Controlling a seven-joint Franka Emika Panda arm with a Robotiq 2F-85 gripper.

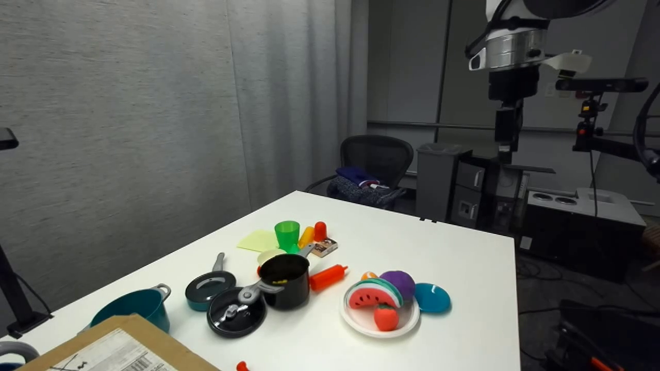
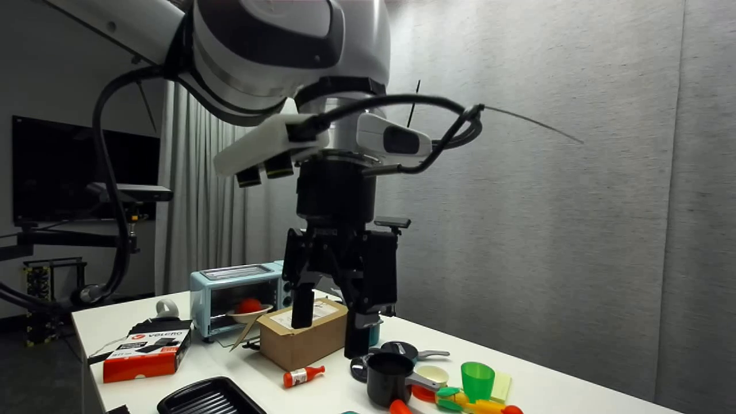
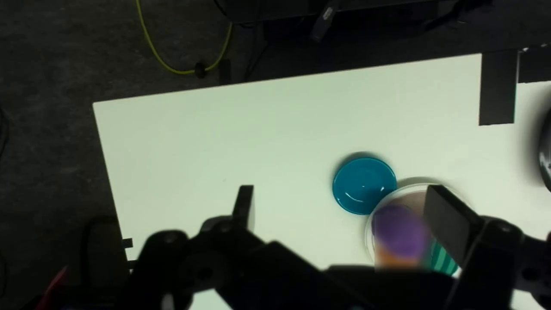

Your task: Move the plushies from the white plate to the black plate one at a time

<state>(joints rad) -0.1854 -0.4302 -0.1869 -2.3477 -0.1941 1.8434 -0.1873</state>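
Observation:
The white plate (image 1: pixel 356 325) lies on the table and also shows in the wrist view (image 3: pixel 369 237). On it are a purple plushie (image 1: pixel 399 283), a red-orange plushie (image 1: pixel 386 318), a watermelon-slice plushie (image 1: pixel 372 294) and a small orange one (image 1: pixel 369 275). In the wrist view the purple plushie (image 3: pixel 400 232) is blurred and the red-orange one is hidden. A black ridged tray (image 2: pixel 210 398), perhaps the black plate, is partly cut off. My gripper (image 2: pixel 329 329) is open and empty, high above the table; its fingers (image 3: pixel 340 189) are wide apart in the wrist view.
A blue dish (image 1: pixel 433 298) touches the white plate. A black pot (image 1: pixel 286 281), pans, a red bottle (image 1: pixel 328 277) and a green cup (image 1: pixel 287 234) stand nearby. A cardboard box (image 2: pixel 305 339), a toaster oven (image 2: pixel 236 299) and a Velcro box (image 2: pixel 148 351) are further along.

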